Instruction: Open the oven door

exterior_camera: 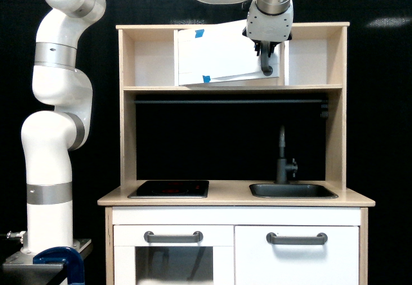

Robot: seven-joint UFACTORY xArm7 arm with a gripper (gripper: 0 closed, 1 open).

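Observation:
The oven door (222, 56) is a wide white panel in the upper shelf of the toy kitchen, with blue tape pieces (203, 33) on its face. It stands partly swung out from its left edge, its bottom edge slanted. A gap shows between its right edge and the shelf divider. A vertical grey bar handle (266, 68) runs down its right side. My gripper (264, 55) comes down from above and is shut on that handle, whose upper part is hidden by the fingers.
Below the shelf are a dark rail (225, 101), a grey faucet (282, 156), a sink (293, 190) and a black hob (170, 188). Two lower white doors carry horizontal grey handles (174, 237) (297, 238). The arm's base stands at the exterior view's left.

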